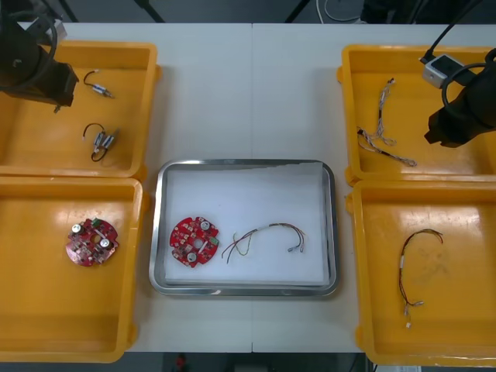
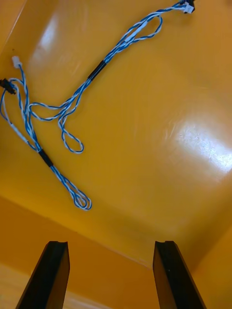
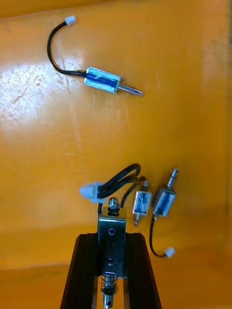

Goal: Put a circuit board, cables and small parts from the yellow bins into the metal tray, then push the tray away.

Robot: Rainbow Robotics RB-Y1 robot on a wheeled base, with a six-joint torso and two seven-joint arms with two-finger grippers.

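We grip a small part on the left; our right gripper waits open.

Our left gripper [image 3: 112, 240] is clamped on a small metal part [image 3: 112, 223] over the far left yellow bin [image 1: 39, 143]. Two more small metal parts [image 3: 164, 202] lie just beyond its fingertips, and another metal part [image 3: 102, 80] lies farther off on the bin floor. Our right gripper [image 2: 111, 246] hangs over the far right yellow bin [image 1: 411, 62], fingers spread with nothing between them, with the twisted blue and white cables [image 2: 96, 70] lying beyond. In the metal tray [image 1: 159, 232] between the bins, a red circuit board [image 1: 194, 242] lies near a red and yellow cable [image 1: 271, 227], not touching it.
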